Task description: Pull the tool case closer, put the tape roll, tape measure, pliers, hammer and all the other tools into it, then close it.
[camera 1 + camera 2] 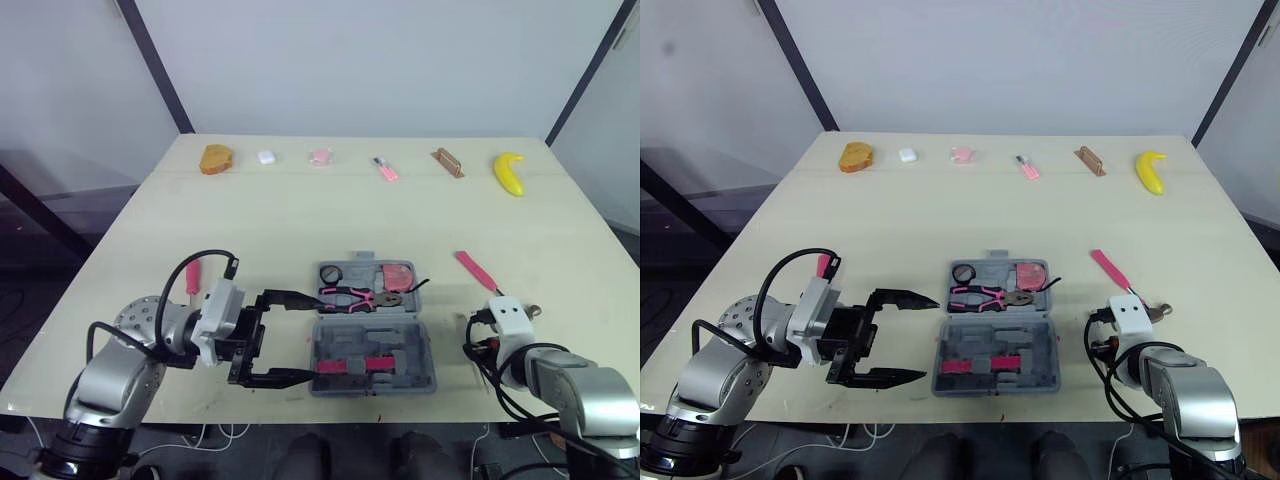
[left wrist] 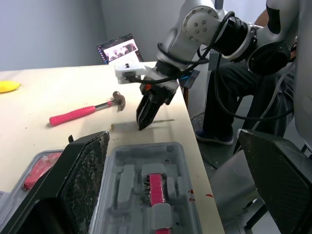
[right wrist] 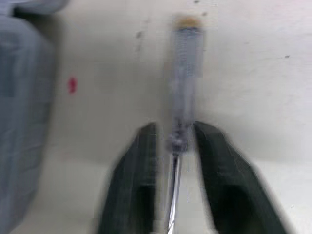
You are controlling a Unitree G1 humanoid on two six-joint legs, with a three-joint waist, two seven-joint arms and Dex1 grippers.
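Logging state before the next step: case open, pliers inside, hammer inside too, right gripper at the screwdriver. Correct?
Not quite. The hammer is not in the tool case; it lies on the table to the case's right, as the left eye view shows. The rest holds: case open, pliers inside, right gripper at the screwdriver.

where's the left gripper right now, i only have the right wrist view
Observer: The left gripper is open, level with the left side of the tool case.
Operator: is the case open
Observer: Yes, it lies open flat, with the pliers in its far half.
Operator: and the hammer
Observer: The hammer is on the table just beyond the right gripper, outside the case.
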